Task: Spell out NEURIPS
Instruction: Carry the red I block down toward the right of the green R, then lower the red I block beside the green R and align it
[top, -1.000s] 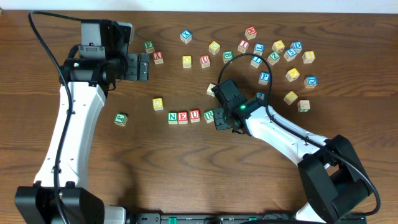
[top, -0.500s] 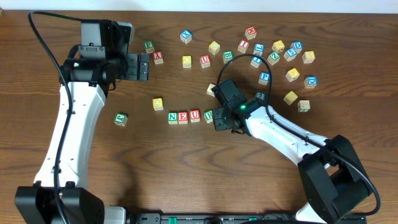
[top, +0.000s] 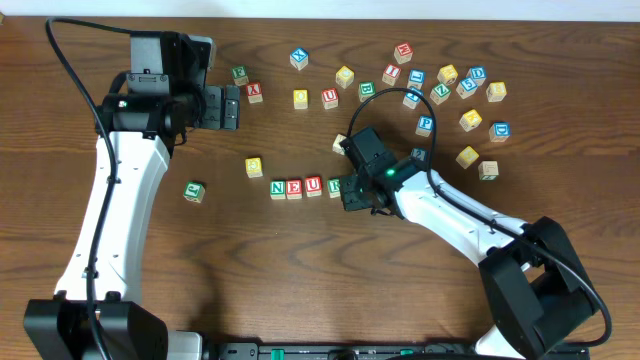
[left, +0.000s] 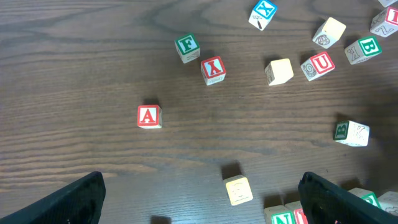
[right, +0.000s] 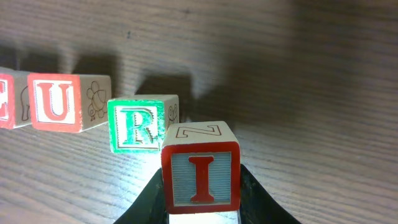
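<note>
Overhead, we find the left gripper (top: 238, 107) at the far left, jaws spread wide with nothing between them. The right gripper (top: 347, 190) stands at the right end of the row formed by the N cube (top: 278, 188), E cube (top: 294, 188), U cube (top: 313, 186) and R cube (top: 335, 184); the wrist hides its load. The row runs left to right across the middle of the table (top: 250, 270). In the left wrist view, both fingers (left: 74, 199) sit at the frame corners, well apart from the A cube (left: 148, 116). In the right wrist view, the jaws clamp the side faces of the I cube (right: 201, 177), which has a red border and a red I on a pale face. The letter is upright and faces the camera. The cube sits square, just beside the R cube's right corner; we cannot tell whether they touch.
</note>
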